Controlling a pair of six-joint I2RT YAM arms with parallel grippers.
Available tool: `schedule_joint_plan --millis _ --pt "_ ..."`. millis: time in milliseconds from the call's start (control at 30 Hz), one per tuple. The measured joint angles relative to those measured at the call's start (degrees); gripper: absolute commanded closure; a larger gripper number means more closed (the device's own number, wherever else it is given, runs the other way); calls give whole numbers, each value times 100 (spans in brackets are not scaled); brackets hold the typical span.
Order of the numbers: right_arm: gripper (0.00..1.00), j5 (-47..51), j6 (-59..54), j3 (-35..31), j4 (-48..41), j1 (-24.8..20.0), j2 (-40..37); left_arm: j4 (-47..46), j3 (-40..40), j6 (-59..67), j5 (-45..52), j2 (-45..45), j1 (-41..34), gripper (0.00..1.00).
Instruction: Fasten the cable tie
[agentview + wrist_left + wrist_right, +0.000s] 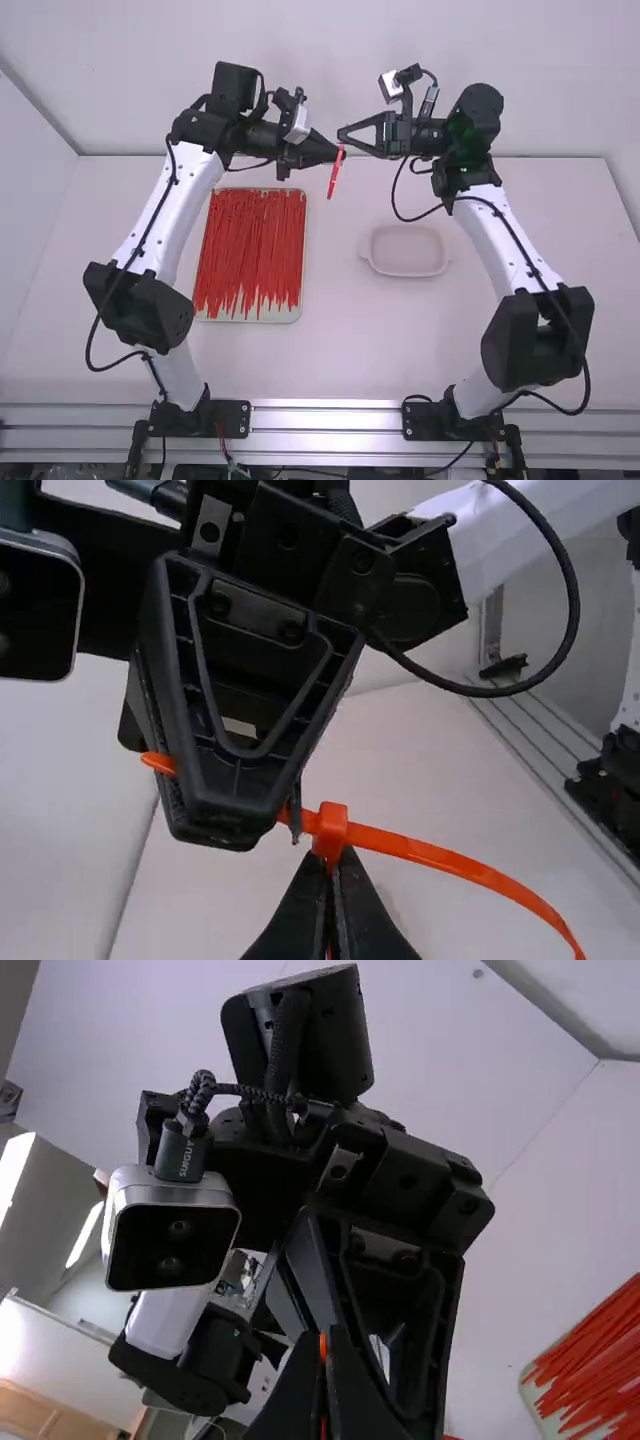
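Note:
A red cable tie (333, 176) hangs between my two grippers, high above the table's far middle. My left gripper (329, 152) is shut on the tie's head (330, 823), and the strap (470, 865) curves away from the head. My right gripper (345, 133) meets it tip to tip from the other side, shut on the tie's other end. A short red tip (155, 763) pokes out beside its fingers (230, 810). In the right wrist view a sliver of the red tie (322, 1345) shows just above my right gripper (322, 1385).
A tray (297, 318) full of loose red cable ties (250, 250) lies on the table under the left arm. A shallow white dish (405, 250) sits to its right, under the right arm. An aluminium rail (320, 415) runs along the near edge.

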Motion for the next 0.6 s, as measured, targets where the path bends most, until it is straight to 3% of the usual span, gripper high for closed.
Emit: schedule_joint_plan --millis 200,600 --pt "100 -63 223 -42 535 0 9 120 -407 90 31 -142 0 98" --pt "100 -210 1167 -44 1727 -105 33 1543 -2551 -538 166 -243 0 99"
